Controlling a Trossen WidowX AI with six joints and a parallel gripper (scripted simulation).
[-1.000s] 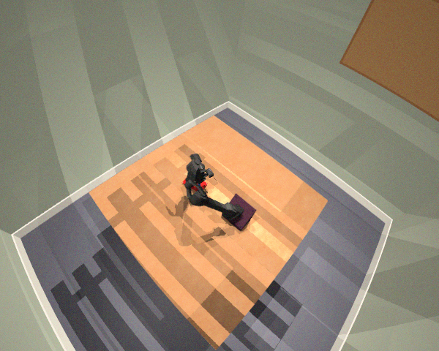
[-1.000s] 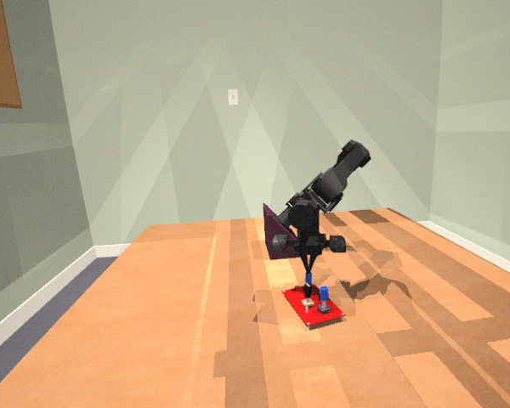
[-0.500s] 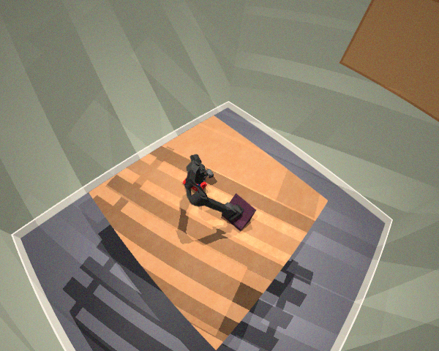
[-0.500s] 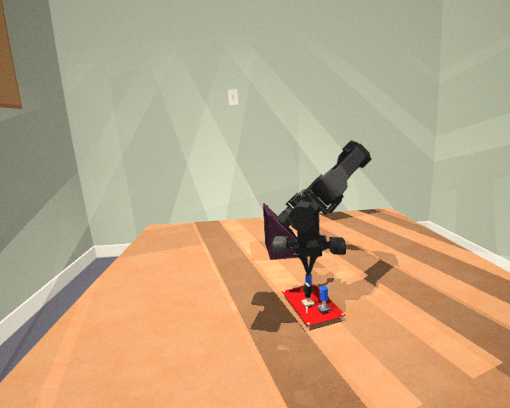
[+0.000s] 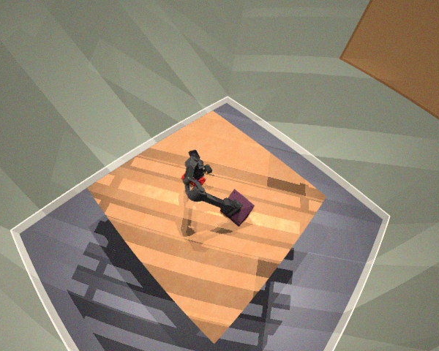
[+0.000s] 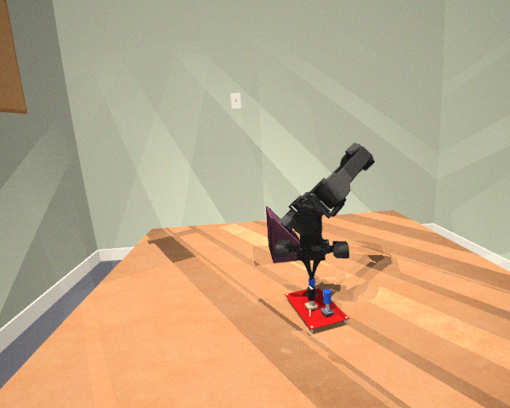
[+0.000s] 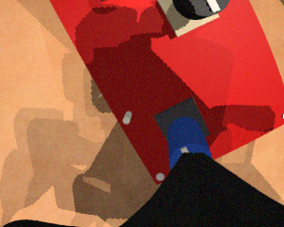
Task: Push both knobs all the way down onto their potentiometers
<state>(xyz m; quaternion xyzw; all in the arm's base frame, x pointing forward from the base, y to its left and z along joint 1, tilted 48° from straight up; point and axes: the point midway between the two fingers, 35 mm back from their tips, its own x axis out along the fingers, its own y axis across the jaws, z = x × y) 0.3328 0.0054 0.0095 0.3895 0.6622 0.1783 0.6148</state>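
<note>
The red circuit board [image 5: 202, 183] [image 6: 319, 321] [image 7: 256, 57] stands on short legs on the table. My gripper [image 6: 312, 277] [image 7: 191, 163] is shut and empty, its fingertips at the top of the far blue knob [image 6: 311, 282] [image 7: 186, 134]. In the wrist view, that knob's lower end overlaps its dark potentiometer [image 7: 194, 106] and no bare shaft shows; whether it sits fully against it I cannot tell. The near blue knob [image 6: 326, 296] stands raised, with grey shaft visible between it and its potentiometer [image 6: 327, 312].
A black knob with a white mark [image 6: 310, 294] [image 7: 196, 10] is on a beige potentiometer [image 6: 310, 306] [image 7: 194, 26], close to both blue knobs. A small pale post [image 6: 309, 313] [image 7: 127, 117] rises at the board's edge. The arm's purple base plate [image 5: 246, 205] [image 6: 278, 241] is behind the board.
</note>
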